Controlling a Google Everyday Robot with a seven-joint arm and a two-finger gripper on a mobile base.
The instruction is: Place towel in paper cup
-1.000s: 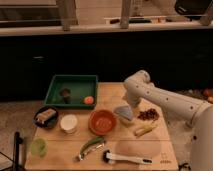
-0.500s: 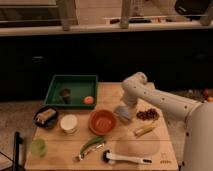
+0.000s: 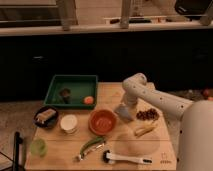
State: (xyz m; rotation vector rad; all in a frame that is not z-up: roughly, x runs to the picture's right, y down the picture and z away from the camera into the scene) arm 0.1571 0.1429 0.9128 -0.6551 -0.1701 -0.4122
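A wooden table holds several kitchen items, with a white robot arm reaching in from the right. The arm bends down so that its gripper (image 3: 125,106) sits right on a small pale grey-blue floppy towel (image 3: 122,115), which lies on the table just right of a round orange bowl (image 3: 103,121). Whether the gripper is spread or pinching the cloth cannot be told. The short white paper cup (image 3: 68,123) stands upright to the left of the orange bowl, near a black bowl (image 3: 46,116) and below a green rectangular tray (image 3: 71,90), well apart from the towel. Judging from this layout, the carry must cross the orange bowl, so a loose hold could drop the cloth there. The cup looks small and light, so a trailing corner could tip it, or the towel could drape over the rim instead of settling inside.
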